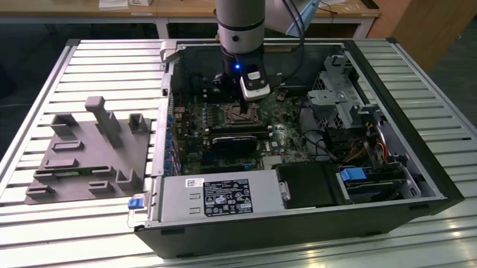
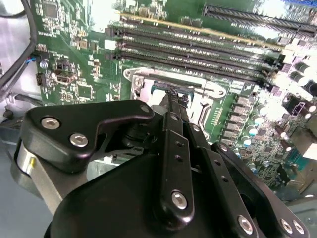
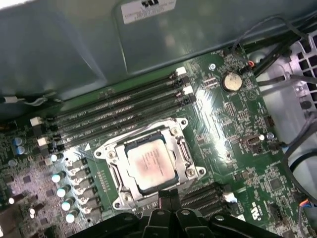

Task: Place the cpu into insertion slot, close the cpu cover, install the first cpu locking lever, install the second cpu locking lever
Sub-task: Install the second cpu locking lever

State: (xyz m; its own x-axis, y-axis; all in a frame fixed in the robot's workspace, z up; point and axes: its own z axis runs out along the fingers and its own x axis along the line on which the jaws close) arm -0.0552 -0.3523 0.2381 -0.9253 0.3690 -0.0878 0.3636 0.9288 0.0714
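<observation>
The cpu [image 3: 148, 163], a flat square chip with a dull silver top, lies in the insertion slot [image 1: 237, 116] on the green motherboard. The cpu cover [image 3: 179, 154], a silvery frame plate, lies down around the chip, whose top shows through its window. My gripper [image 3: 168, 194] hangs just above the socket's edge with its fingers [image 2: 174, 111] pressed together and nothing visible between them. In the exterior view the gripper [image 1: 252, 96] stands inside the open computer case, over the socket. The second wrist view shows the fingertips reaching the socket's silvery rim [image 2: 132, 75].
Long black memory slots [image 3: 119, 106] run beside the socket, and a coin battery [image 3: 231, 81] sits near them. A power supply [image 1: 216, 198], a drive cage [image 1: 339, 95] and cables [image 1: 328, 139] crowd the case. A grey fixture plate [image 1: 82, 151] lies at the exterior view's left.
</observation>
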